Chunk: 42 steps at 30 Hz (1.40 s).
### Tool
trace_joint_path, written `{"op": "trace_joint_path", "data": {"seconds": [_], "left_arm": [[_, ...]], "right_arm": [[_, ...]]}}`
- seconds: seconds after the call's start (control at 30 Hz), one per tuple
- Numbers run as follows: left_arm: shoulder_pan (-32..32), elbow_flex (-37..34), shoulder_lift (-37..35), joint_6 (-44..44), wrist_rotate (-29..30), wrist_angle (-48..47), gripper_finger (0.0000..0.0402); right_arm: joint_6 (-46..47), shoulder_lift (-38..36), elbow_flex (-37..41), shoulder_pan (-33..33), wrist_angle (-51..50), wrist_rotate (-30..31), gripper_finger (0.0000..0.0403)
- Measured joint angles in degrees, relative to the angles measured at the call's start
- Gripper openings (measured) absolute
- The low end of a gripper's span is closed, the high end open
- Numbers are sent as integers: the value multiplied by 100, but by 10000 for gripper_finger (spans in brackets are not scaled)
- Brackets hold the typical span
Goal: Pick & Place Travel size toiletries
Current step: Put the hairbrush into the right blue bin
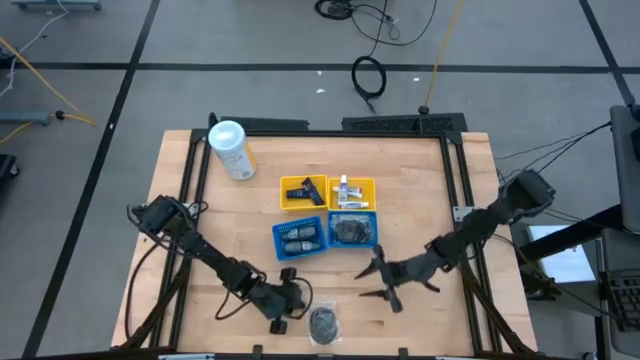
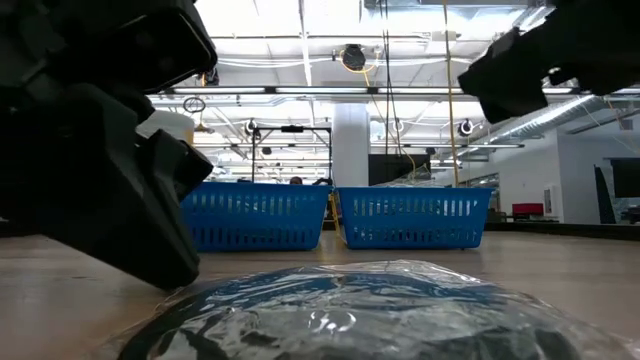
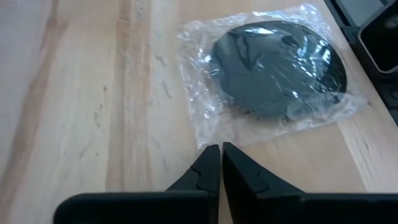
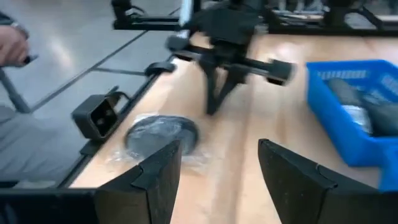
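Note:
A grey round piece in clear wrap [image 3: 280, 68] lies flat on the table near its front edge [image 1: 323, 322] and fills the low view's foreground [image 2: 340, 310]. My left gripper [image 3: 221, 152] is shut, its tips at the wrap's near corner; it also shows in the high view [image 1: 300, 305] and the right wrist view [image 4: 219, 93]. My right gripper [image 4: 217, 168] hangs open above the table to the right of the piece [image 1: 385, 285], with nothing between its fingers. Other toiletries lie in the yellow tray [image 1: 328, 192] and the blue tray [image 1: 325, 233]. My left gripper comes slanting down from the table's left, with its shut fingertips [image 3: 210, 155] at the corner of the clear wrap [image 3: 200, 140]. Whether they touch the film or have any of it between them, I cannot tell. The piece lies flat on the table.
A white canister with a yellow label [image 1: 230, 150] stands at the back left. A small black camera [image 4: 96, 115] sits at the table's front edge beside the wrapped piece. A person's hand [image 4: 12, 43] shows beyond the table. Bare wood lies between the trays and both grippers.

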State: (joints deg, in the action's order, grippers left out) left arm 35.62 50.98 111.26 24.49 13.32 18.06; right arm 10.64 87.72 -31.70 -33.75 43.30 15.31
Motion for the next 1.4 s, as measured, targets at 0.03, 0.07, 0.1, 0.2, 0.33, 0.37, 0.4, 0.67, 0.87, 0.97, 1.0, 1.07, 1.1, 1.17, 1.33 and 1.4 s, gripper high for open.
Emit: {"op": "trace_joint_path", "data": {"seconds": [0.03, 0.07, 0.1, 0.2, 0.33, 0.37, 0.4, 0.67, 0.87, 0.97, 1.0, 1.07, 1.1, 1.17, 1.33, 1.4], "left_arm": [[-13, 0, -1, 2, 5, 3, 19], [-26, 0, -2, 3, 7, 7, 20], [-37, 0, -4, 4, 6, 5, 20], [-35, 2, -9, 4, 4, 28, 21], [-32, 9, -11, 11, 0, 121, 21], [-29, 10, -11, 11, 1, 160, 21], [-29, 11, -13, 13, 1, 177, 21], [-23, 11, -22, 262, -181, 170, 21], [8, 13, -22, 308, -183, 227, 21], [17, 13, -22, 375, -198, 328, 21], [17, 13, -22, 414, -233, 356, 21], [17, 13, -22, 422, -298, 386, 21], [17, 13, -22, 426, -317, 398, 21], [14, 13, -22, 435, -322, 437, 21], [15, 13, -22, 435, -305, 480, 21], [14, 13, -22, 435, -304, 475, 21]], "right_arm": [[-63, 142, -84, -97, 70, 67, 210], [-124, 272, -174, -197, 82, 192, 210], [-193, 405, -277, -277, 65, 319, 210], [-438, 827, -626, -484, -25, 634, 210], [-602, 1370, -1043, -640, -81, 762, 210], [-610, 1484, -1139, -674, -232, 871, 210], [-591, 1604, -1247, -698, -404, 948, 210], [-466, 2151, -2059, -835, -1501, 1360, 210], [-284, 2405, -2230, -836, -1870, 1490, 210], [-165, 2530, -2228, -836, -1769, 1478, 210], [-130, 2564, -2228, -838, -1766, 1476, 210], [-91, 2592, -2223, -838, -1798, 1469, 210], [-74, 2594, -2223, -836, -1787, 1468, 210], [-66, 2592, -2225, -836, -1772, 1480, 210], [-77, 2592, -2225, -829, -1719, 1470, 210], [-77, 2592, -2225, -826, -1724, 1469, 210]]}}
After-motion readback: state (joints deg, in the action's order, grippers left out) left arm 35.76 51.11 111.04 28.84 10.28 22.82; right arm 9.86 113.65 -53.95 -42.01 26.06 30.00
